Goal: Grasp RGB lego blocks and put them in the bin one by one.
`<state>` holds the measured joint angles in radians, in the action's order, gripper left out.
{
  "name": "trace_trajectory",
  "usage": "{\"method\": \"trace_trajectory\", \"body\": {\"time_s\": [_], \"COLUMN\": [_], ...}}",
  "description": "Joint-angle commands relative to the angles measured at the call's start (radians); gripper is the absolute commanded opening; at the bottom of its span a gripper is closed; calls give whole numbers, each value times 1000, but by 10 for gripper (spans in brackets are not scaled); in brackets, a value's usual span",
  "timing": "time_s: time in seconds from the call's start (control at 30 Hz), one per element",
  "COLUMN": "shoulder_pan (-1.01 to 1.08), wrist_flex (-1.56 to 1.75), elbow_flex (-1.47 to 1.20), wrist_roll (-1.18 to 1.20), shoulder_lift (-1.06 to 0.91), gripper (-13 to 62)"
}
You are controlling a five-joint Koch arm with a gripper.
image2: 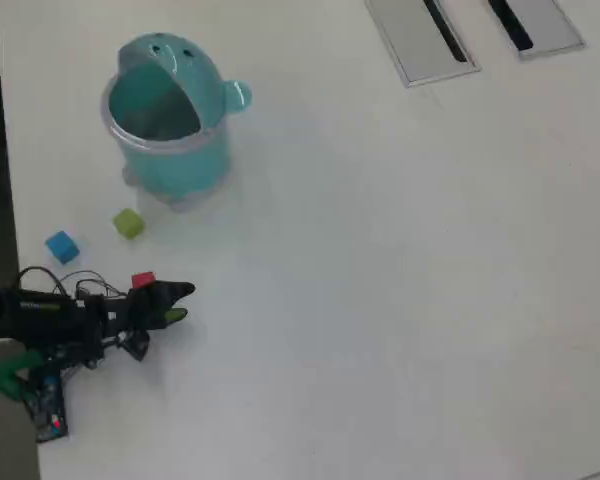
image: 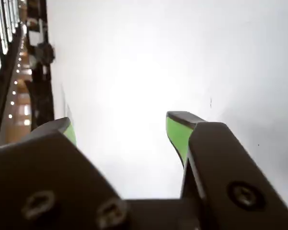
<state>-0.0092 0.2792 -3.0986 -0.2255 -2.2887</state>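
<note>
While the arm lies low along the left edge of the white table (image2: 380, 260) in the overhead view, its gripper (image2: 182, 302) points right with the jaws spread and nothing between them. The wrist view shows the same: green-padded fingertips (image: 178, 132) apart over bare white surface. Just behind the gripper's far finger sits the red block (image2: 143, 281). Farther off lie the blue block (image2: 62, 246) and, to its right, the yellow-green block (image2: 129, 223). Beyond them stands the teal bin (image2: 168, 125), its mouth showing. Two grey panels (image2: 415, 38) sit at the far right.
</note>
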Motion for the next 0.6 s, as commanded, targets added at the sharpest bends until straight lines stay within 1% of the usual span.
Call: {"method": "trace_trajectory", "body": {"time_s": [0.0,0.23,0.57], "shoulder_pan": [-3,-2,-2], "wrist_flex": [95,230,525], "elbow_flex": [-67,-66,-54], "wrist_roll": [-40,-106,-310], "shoulder_lift": [-66,-67,-67], "gripper": [345,336,330]}}
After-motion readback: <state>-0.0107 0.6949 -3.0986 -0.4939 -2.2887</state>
